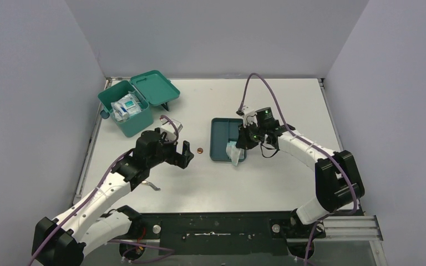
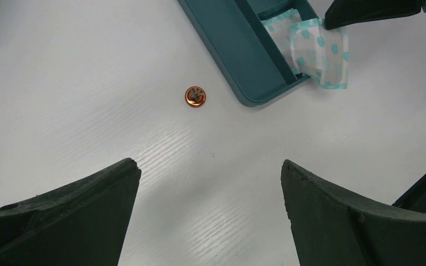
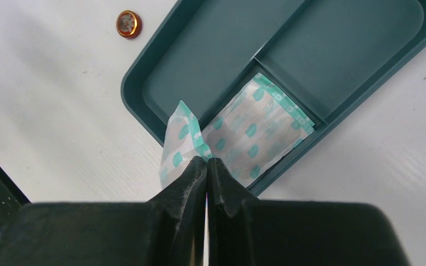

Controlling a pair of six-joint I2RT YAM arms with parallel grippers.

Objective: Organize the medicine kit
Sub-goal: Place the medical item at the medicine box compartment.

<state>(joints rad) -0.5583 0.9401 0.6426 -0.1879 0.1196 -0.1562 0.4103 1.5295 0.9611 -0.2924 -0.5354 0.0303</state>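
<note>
Grey walls point(image 1: 216, 33) enclose a white table point(image 1: 266, 100). Upper left, the kit point(image 1: 136, 123) stands lid open, supplies point(image 1: 125, 106) inside. The left gripper point(image 2: 209, 166) gapes wide near a coin point(image 2: 194, 96). The right gripper point(image 3: 207, 160) pinches a packet point(image 3: 177, 149) at the tray point(image 3: 199, 55) rim.

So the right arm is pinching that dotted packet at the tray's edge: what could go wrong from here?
The right fingers hold only a corner of the white packet with teal dots; it may slip on lifting. A second dotted packet right beside it in the dark teal divided plastic tray could drag along. The open left fingers hover near a small copper-coloured round disc and might knock it.
</note>
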